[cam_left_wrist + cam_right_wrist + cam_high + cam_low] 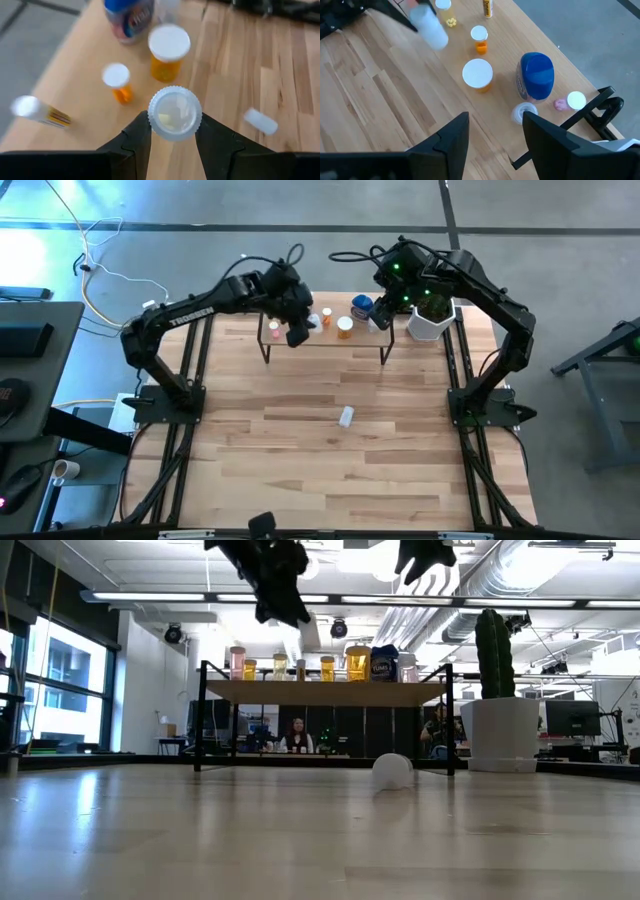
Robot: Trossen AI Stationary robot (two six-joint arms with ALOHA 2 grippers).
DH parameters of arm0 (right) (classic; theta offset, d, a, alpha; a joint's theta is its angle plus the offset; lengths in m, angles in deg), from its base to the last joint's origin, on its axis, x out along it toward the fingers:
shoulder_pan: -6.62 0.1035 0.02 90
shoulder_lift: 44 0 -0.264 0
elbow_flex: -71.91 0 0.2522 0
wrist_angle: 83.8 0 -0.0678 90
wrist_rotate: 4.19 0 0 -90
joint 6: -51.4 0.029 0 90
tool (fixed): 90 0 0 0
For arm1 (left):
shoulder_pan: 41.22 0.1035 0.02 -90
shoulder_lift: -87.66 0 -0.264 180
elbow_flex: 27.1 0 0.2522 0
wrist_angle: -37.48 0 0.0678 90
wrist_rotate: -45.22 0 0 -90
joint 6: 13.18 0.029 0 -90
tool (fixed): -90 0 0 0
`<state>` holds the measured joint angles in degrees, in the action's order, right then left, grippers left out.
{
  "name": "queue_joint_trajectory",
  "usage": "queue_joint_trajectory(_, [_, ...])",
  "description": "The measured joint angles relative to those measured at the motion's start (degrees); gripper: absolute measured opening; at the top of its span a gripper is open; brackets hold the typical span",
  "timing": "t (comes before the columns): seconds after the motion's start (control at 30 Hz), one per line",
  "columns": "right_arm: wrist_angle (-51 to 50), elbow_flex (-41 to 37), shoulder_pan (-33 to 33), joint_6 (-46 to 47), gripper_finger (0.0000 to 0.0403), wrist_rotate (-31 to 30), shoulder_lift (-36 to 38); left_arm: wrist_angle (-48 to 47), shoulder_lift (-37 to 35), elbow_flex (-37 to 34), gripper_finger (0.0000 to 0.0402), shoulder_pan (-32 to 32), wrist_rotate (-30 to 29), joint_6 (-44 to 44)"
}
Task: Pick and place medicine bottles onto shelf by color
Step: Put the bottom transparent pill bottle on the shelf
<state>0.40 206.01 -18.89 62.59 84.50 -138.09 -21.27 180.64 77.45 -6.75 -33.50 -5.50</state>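
The shelf (325,340) stands at the table's far side and carries several medicine bottles: a blue one (536,75), a white-capped orange one (477,75), a smaller orange one (479,37), a clear one (525,112) and a white-capped pink one (567,102). My left gripper (297,330) hangs above the shelf's left part, shut on a clear bottle with a white ribbed cap (175,112). My right gripper (492,130) hovers open above the shelf's right part, touching nothing. One white bottle (346,416) lies on its side on the table. My left gripper pinches the clear bottle between its two fingers just under the ribbed cap's rim (152,117), one finger on each side. The fingers come from above, pointing down. The bottle is upright, cap up, and lifted clear above the shelf top (293,640).
A white pot with a green cactus (432,315) stands at the shelf's right end, close to my right arm. A vial (40,112) stands upright on the shelf's left part. The wide tabletop (330,470) lies in front of the shelf. People sit in the room beyond (297,733).
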Motion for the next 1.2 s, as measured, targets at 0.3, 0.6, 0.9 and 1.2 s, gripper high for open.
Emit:
queue_joint_trajectory(0.3, [0.00,0.00,0.00,-1.16,0.0177,0.00,-0.01,-1.75,3.59,0.00,0.0122,-1.76,-4.80,0.03])
queue_joint_trajectory(0.6, [-0.02,0.00,0.00,-1.16,0.0177,0.00,0.00,-2.57,5.70,0.00,0.0122,-3.61,-9.44,0.83])
queue_joint_trajectory(0.9, [-0.02,0.00,0.00,-2.23,0.0177,0.00,-0.01,-3.46,5.76,0.00,0.0123,-3.71,-10.51,0.90])
queue_joint_trajectory(1.2, [-0.02,0.00,0.00,-1.09,0.0177,0.02,-0.02,-3.44,5.76,0.00,0.0153,-3.71,-10.51,1.07])
